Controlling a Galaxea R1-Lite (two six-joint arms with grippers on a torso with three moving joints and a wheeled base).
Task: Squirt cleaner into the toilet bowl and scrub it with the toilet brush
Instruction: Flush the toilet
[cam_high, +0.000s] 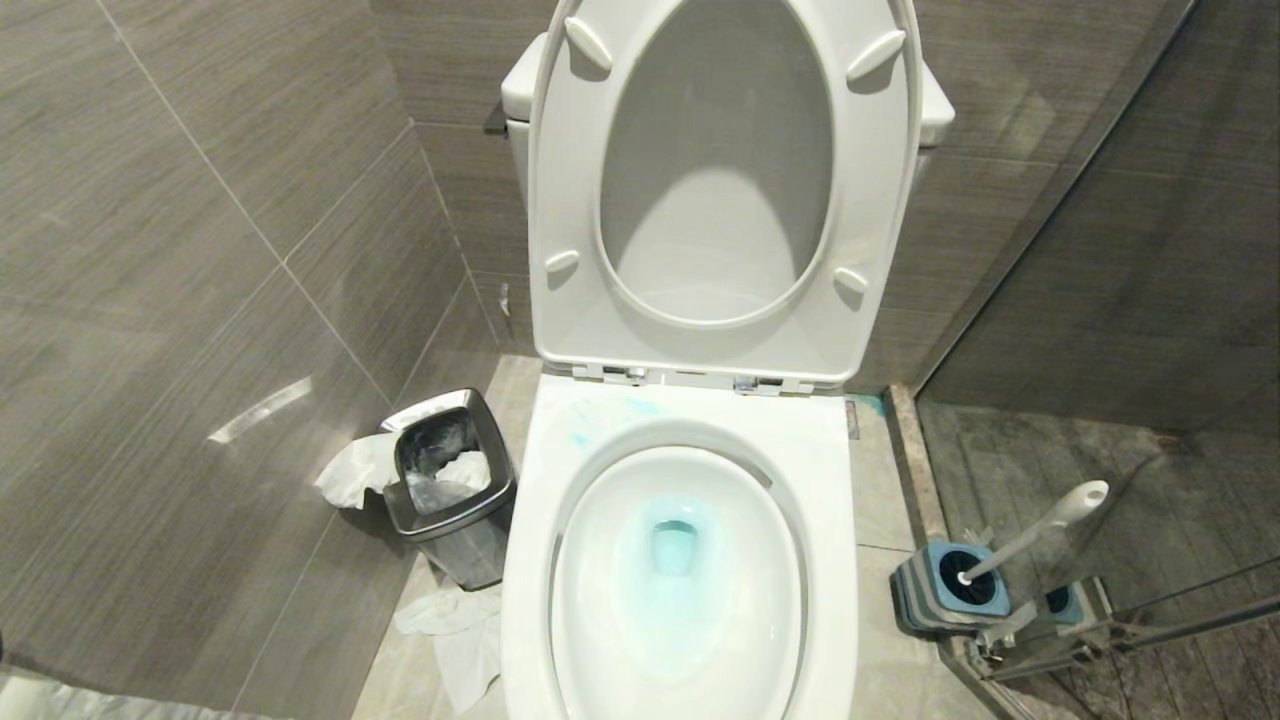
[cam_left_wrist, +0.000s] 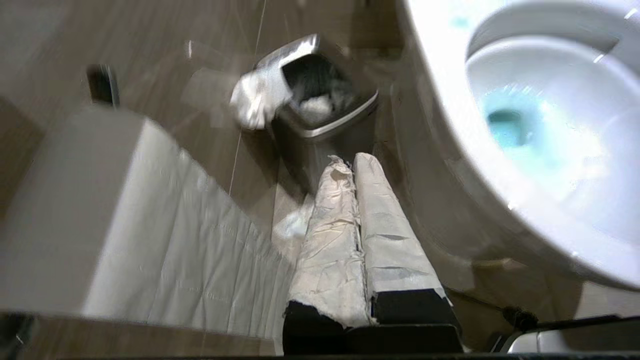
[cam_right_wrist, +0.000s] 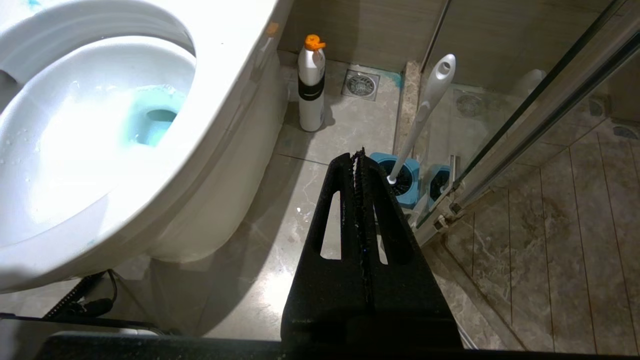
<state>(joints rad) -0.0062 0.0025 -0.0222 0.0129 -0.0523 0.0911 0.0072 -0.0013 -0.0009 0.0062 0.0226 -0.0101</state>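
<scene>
The white toilet bowl (cam_high: 690, 415) stands in the middle with its seat and lid (cam_high: 715, 200) raised. Turquoise cleaner (cam_high: 673, 548) tints the water in the basin, and faint blue smears (cam_high: 600, 412) mark the back rim. The toilet brush (cam_high: 1040, 522) leans in a blue-and-grey holder (cam_high: 950, 590) on the floor to the right, its bristles down in the holder. Neither arm shows in the head view. My left gripper (cam_left_wrist: 350, 159), with white-wrapped fingers, is shut and empty beside the bowl's left flank. My black right gripper (cam_right_wrist: 359, 154) is shut and empty above the floor, short of the toilet brush (cam_right_wrist: 425, 107).
A steel bin (cam_high: 450, 490) with tissue in it stands left of the toilet, with more tissue (cam_high: 455, 625) on the floor. A white bottle with an orange cap (cam_right_wrist: 311, 85) stands by the toilet's right side near a floor drain (cam_right_wrist: 361, 85). A glass shower partition (cam_right_wrist: 540, 105) rises just behind the holder.
</scene>
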